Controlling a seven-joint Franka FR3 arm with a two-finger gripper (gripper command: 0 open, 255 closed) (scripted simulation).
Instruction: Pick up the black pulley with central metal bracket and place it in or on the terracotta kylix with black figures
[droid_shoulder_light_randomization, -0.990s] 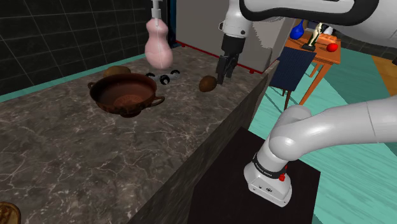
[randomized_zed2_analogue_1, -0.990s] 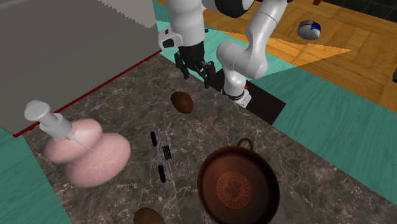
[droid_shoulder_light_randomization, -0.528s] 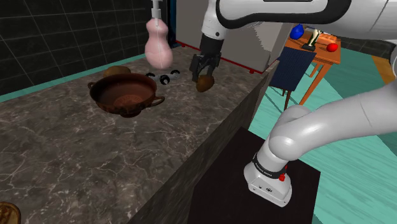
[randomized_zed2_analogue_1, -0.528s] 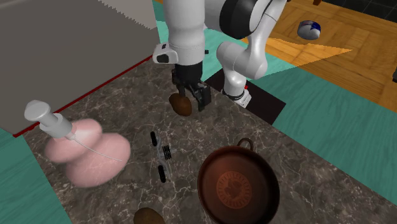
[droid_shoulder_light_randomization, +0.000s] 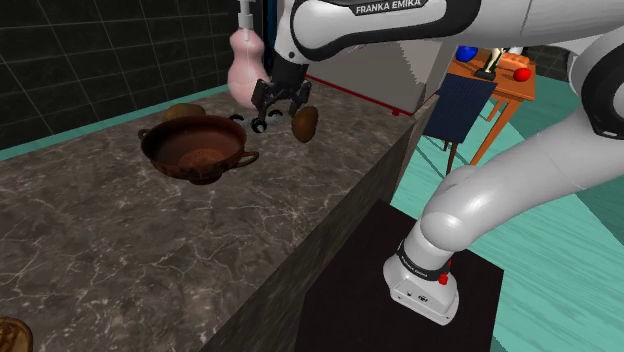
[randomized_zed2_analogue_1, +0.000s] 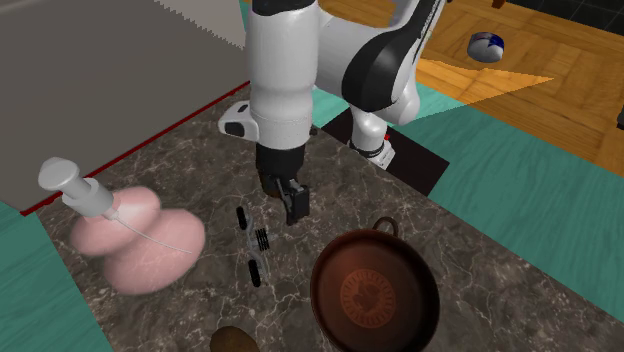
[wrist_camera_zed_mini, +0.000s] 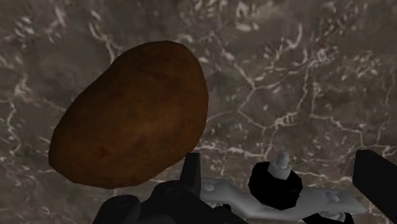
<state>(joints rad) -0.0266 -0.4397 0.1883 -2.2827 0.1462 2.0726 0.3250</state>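
The reddish-brown kylix is seen at the upper left of the shoulder view, on the dark veined counter. Inside it just its own floor is shown, and from above, at the lower right of the second exterior view, a round medallion is made out in the kylix (the figures can't really be read).

The pulley is laid flat on the counter, left of centre in that view, between the kylix and a pink bottle. It's drawn as small black wheels in a row. In the shoulder view the pulley is mostly in sight just below the gripper.

The pale grey bracket is only made out in the wrist view, where the pulley is seen low between the two fingers, with a big brown potato-like lump next to it. That lump is also seen in the shoulder view, just right of the gripper.

The gripper is spread apart with nothing grasped, hung just above the pulley.
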